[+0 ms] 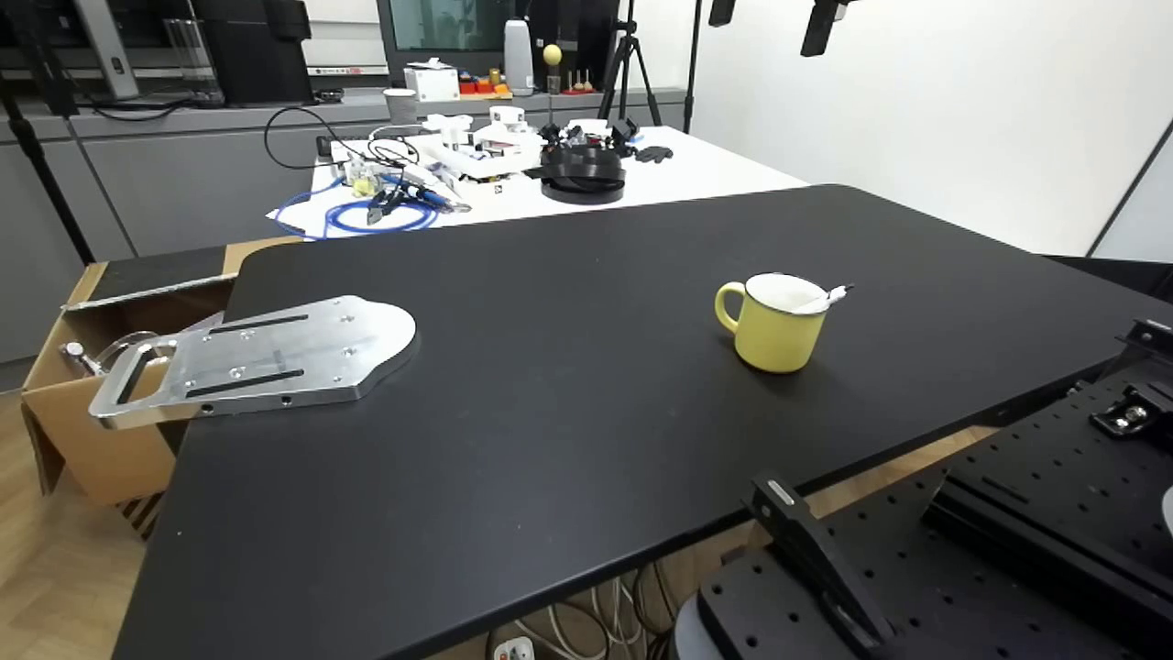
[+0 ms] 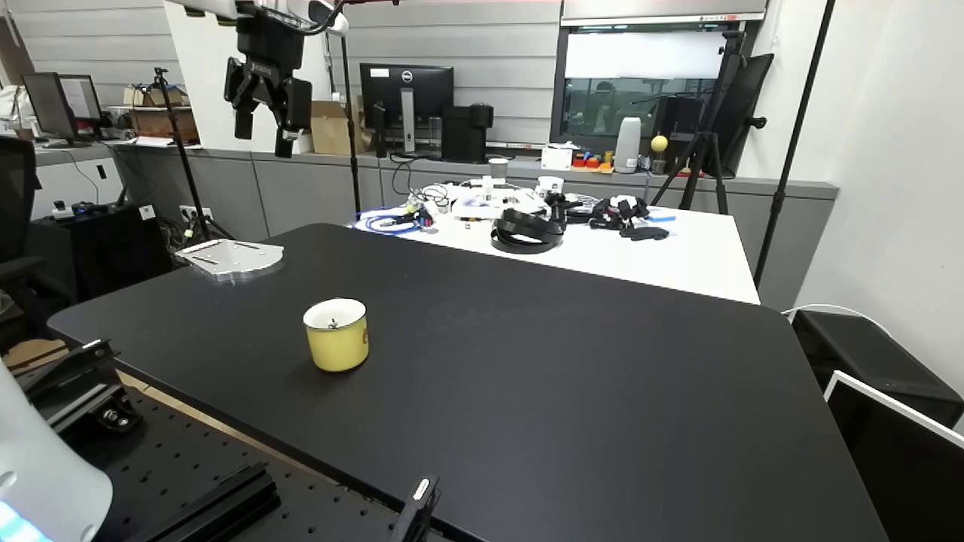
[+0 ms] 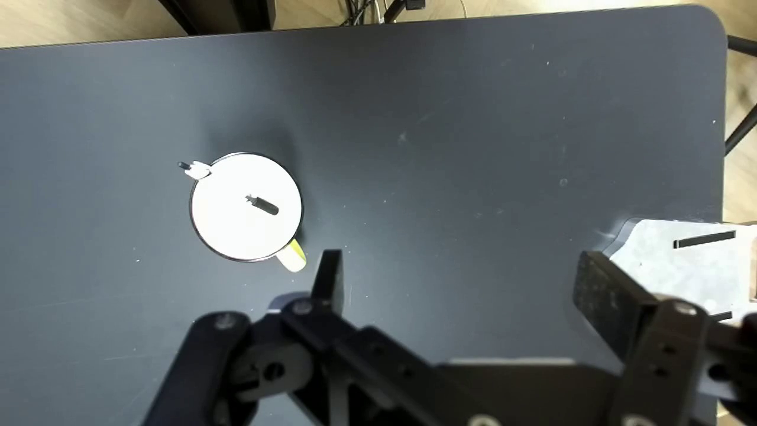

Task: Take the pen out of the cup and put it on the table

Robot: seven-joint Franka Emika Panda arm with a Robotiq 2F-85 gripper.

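Observation:
The pale-yellow cup [image 1: 779, 335] stands upright on the black table [image 1: 513, 477]; it also shows in an exterior view [image 2: 339, 350] and the wrist view [image 3: 239, 231]. The whitish pen [image 1: 836, 295] leans in it, its white end with a dark tip sticking out over the rim opposite the handle. In the wrist view the pen's end [image 3: 199, 170] crosses the rim. A dark piece also shows inside the cup; whether it belongs to the pen is unclear. My gripper [image 3: 461, 266] is open and empty, high above the table [image 3: 443, 148] and apart from the cup; it also shows in an exterior view [image 2: 263, 138].
A silver metal plate [image 1: 275, 353] lies at one table end, its handle overhanging the edge; it shows in the wrist view [image 3: 668, 254]. A white table [image 1: 724, 174] with cables and clutter adjoins behind. A perforated black mounting base [image 1: 1008, 522] lies along the near edge.

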